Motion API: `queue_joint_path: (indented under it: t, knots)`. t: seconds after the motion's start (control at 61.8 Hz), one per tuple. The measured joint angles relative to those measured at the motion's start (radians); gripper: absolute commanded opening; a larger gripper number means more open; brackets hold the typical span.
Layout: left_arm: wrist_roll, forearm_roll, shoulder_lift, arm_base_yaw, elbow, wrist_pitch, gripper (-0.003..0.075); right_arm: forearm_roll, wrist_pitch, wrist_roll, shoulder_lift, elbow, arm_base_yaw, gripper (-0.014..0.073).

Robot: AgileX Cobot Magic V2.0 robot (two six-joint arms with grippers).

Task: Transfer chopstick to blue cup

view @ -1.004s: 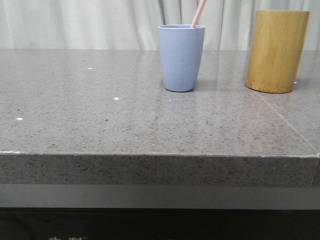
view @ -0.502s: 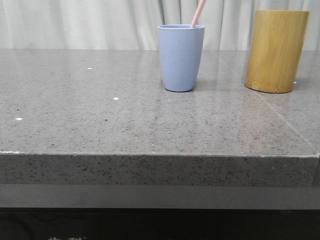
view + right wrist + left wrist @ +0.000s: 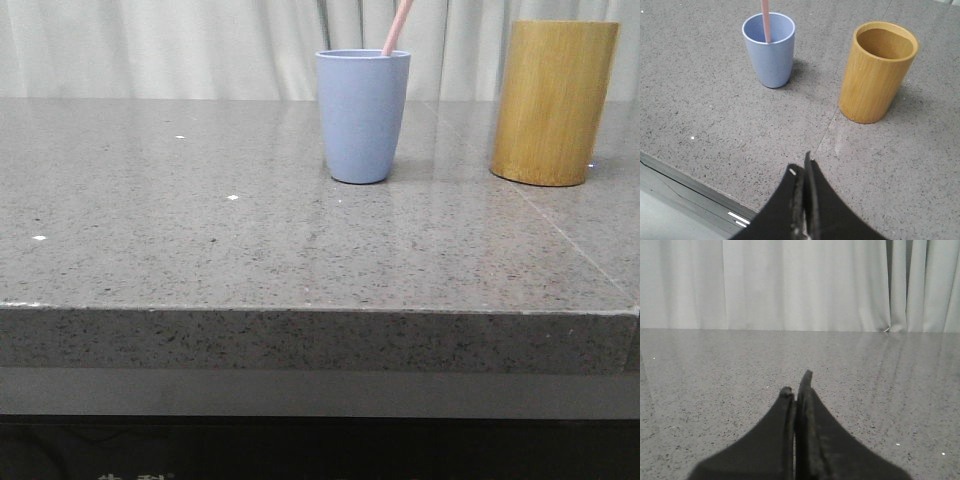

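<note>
Almost nothing is changing across the front views. The blue cup (image 3: pixel 363 115) is sitting a trace further right on the counter (image 3: pixel 200 240) than half a second ago, back where it stood a second ago. The chopstick (image 3: pixel 396 27) leaning inside it is shifting by the same trace.

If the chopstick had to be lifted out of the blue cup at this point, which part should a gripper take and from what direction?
Grip the bare upper shaft of the chopstick above the rim of the blue cup, coming down from above. The lower part is hidden inside the cup, and the stick leans against the rim, so the jaws should probably close across the thin shaft and pull along its tilt.
</note>
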Motion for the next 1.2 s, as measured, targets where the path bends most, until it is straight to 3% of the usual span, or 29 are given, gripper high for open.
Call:
queue_joint_path:
  t: [0.502, 0.777, 0.988, 1.198]
  knots:
    - [0.0, 0.0, 0.0, 0.0, 0.0, 0.0, -0.0019, -0.023, -0.032, 0.0, -0.047, 0.048, -0.017, -0.0068]
    - [0.0, 0.0, 0.0, 0.0, 0.0, 0.0, -0.0019, -0.021, -0.389, -0.017, -0.33, 0.431, -0.129, -0.0068]
    - [0.0, 0.0, 0.0, 0.0, 0.0, 0.0, -0.0019, 0.007, -0.621, -0.018, -0.565, 0.768, -0.142, -0.0068]
    - [0.0, 0.0, 0.0, 0.0, 0.0, -0.002, -0.0019, 0.009, -0.757, -0.018, -0.651, 0.929, -0.146, -0.0068]
